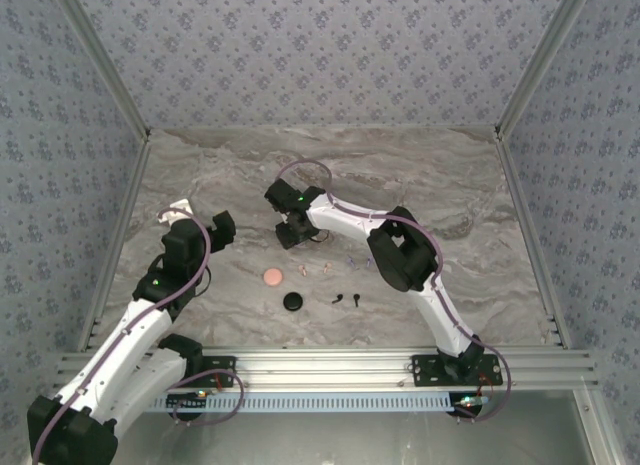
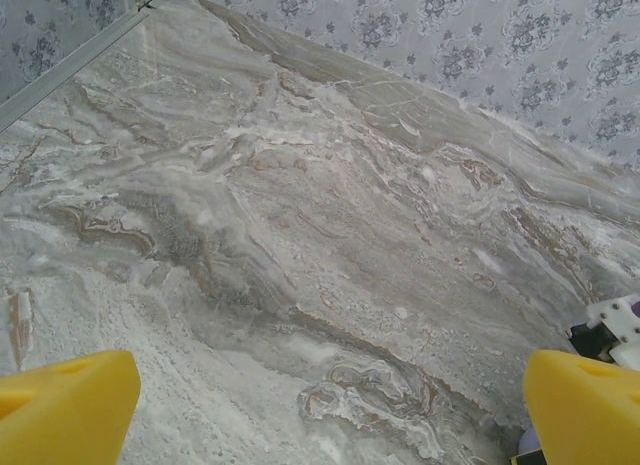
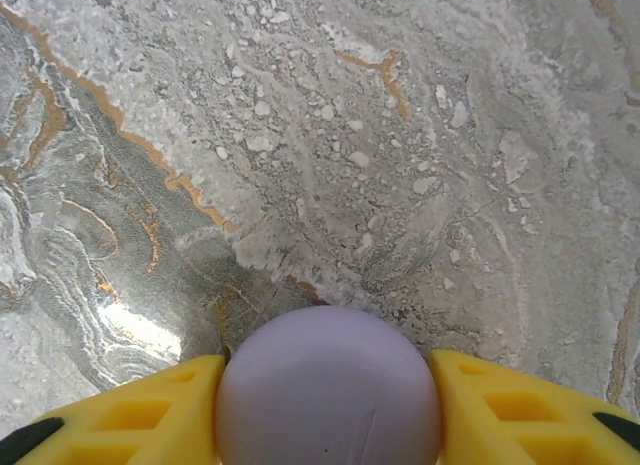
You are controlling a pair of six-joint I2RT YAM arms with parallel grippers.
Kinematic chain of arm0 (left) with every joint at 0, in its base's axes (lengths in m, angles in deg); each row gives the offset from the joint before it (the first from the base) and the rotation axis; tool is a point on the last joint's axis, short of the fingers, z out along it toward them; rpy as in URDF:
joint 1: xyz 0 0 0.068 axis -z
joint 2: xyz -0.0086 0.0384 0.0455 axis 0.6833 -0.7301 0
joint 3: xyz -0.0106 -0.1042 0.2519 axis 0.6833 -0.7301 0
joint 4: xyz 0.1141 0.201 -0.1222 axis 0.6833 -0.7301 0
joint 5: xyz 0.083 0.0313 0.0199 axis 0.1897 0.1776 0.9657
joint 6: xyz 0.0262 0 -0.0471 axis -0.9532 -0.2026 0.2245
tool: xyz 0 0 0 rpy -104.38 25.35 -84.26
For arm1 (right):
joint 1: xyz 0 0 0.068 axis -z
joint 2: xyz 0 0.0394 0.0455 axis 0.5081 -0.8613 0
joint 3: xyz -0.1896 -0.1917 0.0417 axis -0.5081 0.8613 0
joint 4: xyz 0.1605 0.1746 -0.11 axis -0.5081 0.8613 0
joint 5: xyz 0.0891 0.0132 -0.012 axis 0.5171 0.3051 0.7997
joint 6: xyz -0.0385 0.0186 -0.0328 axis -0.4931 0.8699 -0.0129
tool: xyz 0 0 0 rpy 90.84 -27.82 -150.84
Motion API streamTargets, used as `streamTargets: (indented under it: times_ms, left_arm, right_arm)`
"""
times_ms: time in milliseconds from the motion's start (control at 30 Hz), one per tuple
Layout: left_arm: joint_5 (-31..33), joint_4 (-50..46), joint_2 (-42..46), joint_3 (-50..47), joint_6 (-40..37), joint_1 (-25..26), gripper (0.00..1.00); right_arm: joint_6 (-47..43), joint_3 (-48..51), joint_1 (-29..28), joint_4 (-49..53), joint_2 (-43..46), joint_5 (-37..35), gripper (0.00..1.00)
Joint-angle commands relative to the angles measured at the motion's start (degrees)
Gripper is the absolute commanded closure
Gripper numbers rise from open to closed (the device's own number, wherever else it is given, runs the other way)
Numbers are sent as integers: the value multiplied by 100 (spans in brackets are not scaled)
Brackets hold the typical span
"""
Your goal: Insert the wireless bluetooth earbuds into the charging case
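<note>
The right gripper (image 3: 328, 410) has its yellow fingers (image 3: 140, 410) pressed against both sides of the lilac charging case (image 3: 328, 370), seemingly to steady it for loading. The lilac earbuds (image 1: 350, 258) lie loose on the marble table (image 1: 450, 185) near that gripper, toward its arm's base, with the black earbuds (image 1: 345, 299) beyond them. The left gripper (image 2: 325, 415) hangs wide apart and empty, well off to the side, probably on standby.

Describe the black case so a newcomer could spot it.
On the marble table, find the small items in the middle, towards the aluminium rail. The black case is the round dark disc just nearer the rail than the pink case; the black earbuds to its right are far smaller and stemmed.
</note>
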Motion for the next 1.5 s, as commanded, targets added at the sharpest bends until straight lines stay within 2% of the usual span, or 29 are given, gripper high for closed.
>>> streamTargets:
  times_ms: [0, 300, 567, 667, 767, 833, 1100, 1233, 1467]
  left_arm:
    - [-220, 86, -2, 80, -59, -32, 3]
    - [-1601, 467, -359, 404, -419, -41, 5]
    - [-3614, 951, -1227, 1056, -431, -49, 8]
    - [-4418, 909, -1608, 1449, -599, -49, 9]
    - [-5038, 943, -1884, 1748, -699, -45, 11]
    - [-5413, 1102, -1998, 1853, -669, -36, 13]
    - [-6225, 1549, -2203, 2077, -676, 322, 15]
    - [-6408, 1488, -2306, 2250, -882, 735, 15]
    - [-6488, 1268, -2655, 2507, -1097, 1274, 16]
  right_arm:
    - [-154, 273, -83, -201, 249, 19, 51]
    - [-932, 2181, 219, -1639, 2309, 149, 52]
    - [-2453, 4056, 432, -2853, 4619, 247, 52]
    - [-3232, 4719, 421, -3273, 5514, 558, 52]
    - [-3805, 5369, 359, -3910, 6375, 499, 52]
    - [-4231, 5534, 344, -3936, 6787, 484, 52]
    - [-5901, 6010, 320, -3753, 7364, 238, 53]
    - [-6156, 6227, 328, -4067, 7492, 302, 53]
    - [-6124, 6185, 349, -4035, 7520, 398, 53]
